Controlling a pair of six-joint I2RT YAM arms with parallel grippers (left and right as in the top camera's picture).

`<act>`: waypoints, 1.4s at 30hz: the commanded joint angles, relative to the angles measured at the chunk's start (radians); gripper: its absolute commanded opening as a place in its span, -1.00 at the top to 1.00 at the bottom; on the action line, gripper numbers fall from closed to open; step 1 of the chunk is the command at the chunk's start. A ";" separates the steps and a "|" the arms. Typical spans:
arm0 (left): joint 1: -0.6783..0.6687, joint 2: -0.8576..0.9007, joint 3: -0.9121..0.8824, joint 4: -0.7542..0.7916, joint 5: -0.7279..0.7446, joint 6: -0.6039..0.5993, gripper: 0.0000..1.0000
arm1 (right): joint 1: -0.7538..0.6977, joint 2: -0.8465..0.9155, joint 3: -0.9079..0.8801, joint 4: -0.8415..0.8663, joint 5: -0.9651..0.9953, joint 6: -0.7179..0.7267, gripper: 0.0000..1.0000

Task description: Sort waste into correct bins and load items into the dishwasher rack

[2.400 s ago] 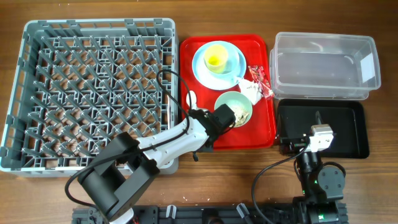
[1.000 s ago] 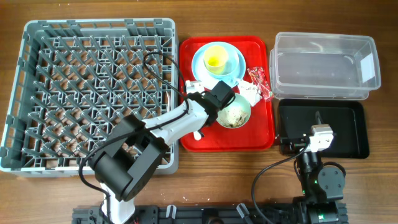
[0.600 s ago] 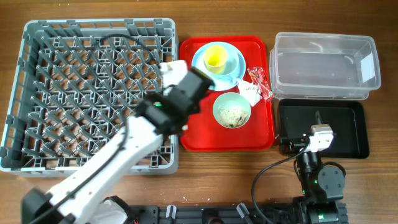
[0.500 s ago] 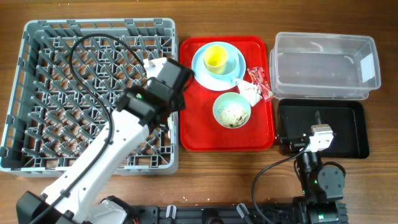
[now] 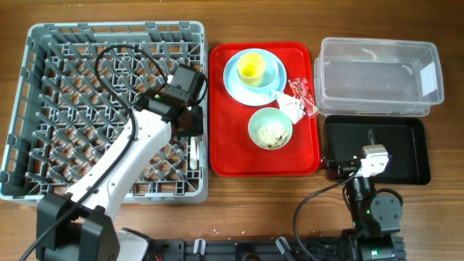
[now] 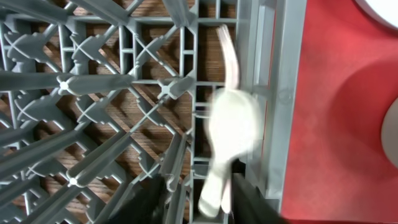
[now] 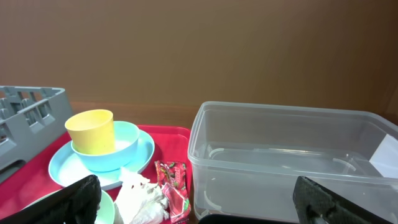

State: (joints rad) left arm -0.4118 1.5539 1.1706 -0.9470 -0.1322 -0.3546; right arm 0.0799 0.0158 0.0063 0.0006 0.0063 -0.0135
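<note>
My left gripper (image 5: pixel 190 127) hangs over the right edge of the grey dishwasher rack (image 5: pixel 116 29). In the left wrist view its fingers (image 6: pixel 249 199) stand apart, and a blurred white spoon (image 6: pixel 235 124) lies loose between them in a rack slot; it also shows in the overhead view (image 5: pixel 194 151). On the red tray (image 5: pixel 232 163) are the pale blue plate (image 5: pixel 235 85), a bowl (image 5: pixel 274 72) holding the yellow cup (image 5: pixel 251 67), a second bowl (image 5: pixel 270 128) with food scraps, the napkin (image 5: pixel 291 106) and the red wrapper (image 5: pixel 303 90). My right gripper (image 7: pixel 205 202) is open and empty.
The clear tub (image 5: pixel 377 76) stands at the back right, with the black tray (image 5: pixel 409 156) in front of it under my right arm. The rack's pegs and right wall (image 6: pixel 283 93) closely surround my left fingers.
My left arm has lifted from the red tray's front and swung left to the rack's right edge, carrying white cutlery that now lies in the rack. The right arm has not moved.
</note>
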 commanded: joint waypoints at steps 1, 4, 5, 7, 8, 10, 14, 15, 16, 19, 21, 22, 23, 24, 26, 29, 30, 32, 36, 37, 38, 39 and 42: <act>0.005 -0.012 -0.005 0.015 0.006 0.006 0.17 | 0.001 0.004 -0.001 0.006 -0.008 -0.010 -1.00; 0.011 -0.056 0.085 0.014 0.050 -0.028 0.13 | 0.002 0.004 -0.001 0.006 -0.008 -0.010 -0.99; 0.026 -0.092 0.127 0.013 0.087 -0.052 0.12 | 0.001 0.004 -0.001 0.006 -0.008 -0.010 -1.00; 0.090 -0.195 0.201 0.014 0.177 -0.109 0.13 | 0.001 0.004 -0.001 0.006 -0.008 -0.010 -1.00; 0.124 -0.238 0.213 0.014 0.209 -0.126 0.15 | 0.001 0.004 -0.001 0.006 -0.008 -0.010 -0.99; 0.199 -0.325 0.215 0.002 0.276 -0.125 0.15 | 0.002 0.004 -0.001 0.006 -0.031 -0.010 -1.00; 0.321 -0.478 0.215 -0.121 0.315 -0.117 0.17 | 0.001 0.014 -0.001 0.014 -0.076 0.187 -0.99; 0.337 -0.496 0.215 -0.125 0.305 -0.117 0.11 | 0.001 0.014 0.011 0.008 -0.093 0.202 -1.00; 0.349 -0.509 0.214 -0.134 0.269 -0.117 -0.31 | 0.002 0.018 0.057 -0.051 -0.132 0.184 -1.00; 0.360 -0.524 0.214 -0.169 0.098 -0.117 -1.00 | 0.002 0.199 0.385 -0.249 -0.162 0.232 -0.99; 0.360 -0.524 0.214 -0.174 0.082 -0.117 -1.00 | 0.002 0.443 0.650 -0.380 -0.253 0.235 -0.98; 0.360 -0.524 0.214 -0.180 0.081 -0.117 -1.00 | 0.002 0.612 0.840 -0.533 -0.325 0.234 -0.99; 0.360 -0.524 0.214 -0.193 0.072 -0.117 -1.00 | 0.002 0.763 1.013 -0.687 -0.378 0.234 -0.99; 0.360 -0.524 0.214 -0.203 0.037 -0.117 -1.00 | 0.002 0.899 1.158 -0.806 -0.450 0.235 -1.00; 0.360 -0.524 0.214 -0.203 -0.011 -0.117 -1.00 | 0.002 1.109 1.355 -0.915 -0.588 0.299 -1.00; 0.360 -0.524 0.214 -0.218 -0.011 -0.117 -1.00 | 0.073 1.298 1.394 -0.863 -0.737 0.358 -0.27; 0.360 -0.524 0.214 -0.217 -0.011 -0.117 -1.00 | 0.125 1.340 1.393 -0.865 -0.662 0.363 -0.11; 0.360 -0.524 0.214 -0.218 -0.011 -0.117 -1.00 | 0.298 1.440 1.392 -0.819 -0.475 0.386 -0.04; 0.360 -0.524 0.214 -0.218 -0.011 -0.117 -1.00 | 0.513 1.680 1.392 -0.624 -0.353 0.495 0.03; 0.360 -0.524 0.214 -0.218 -0.011 -0.117 -1.00 | 0.527 1.745 1.392 -0.562 -0.396 0.496 0.02; 0.360 -0.524 0.214 -0.218 -0.011 -0.117 -1.00 | 0.533 1.794 1.392 -0.517 -0.403 0.500 -0.01; 0.360 -0.524 0.214 -0.218 -0.011 -0.117 -1.00 | 0.536 1.834 1.392 -0.488 -0.399 0.514 -0.03; 0.360 -0.524 0.214 -0.218 -0.011 -0.117 -1.00 | 0.557 1.899 1.392 -0.371 -0.402 0.515 -0.02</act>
State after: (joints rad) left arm -0.0586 1.0355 1.3811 -1.1664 -0.1310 -0.4736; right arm 0.6128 1.8774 1.3827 -0.4290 -0.4023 0.4824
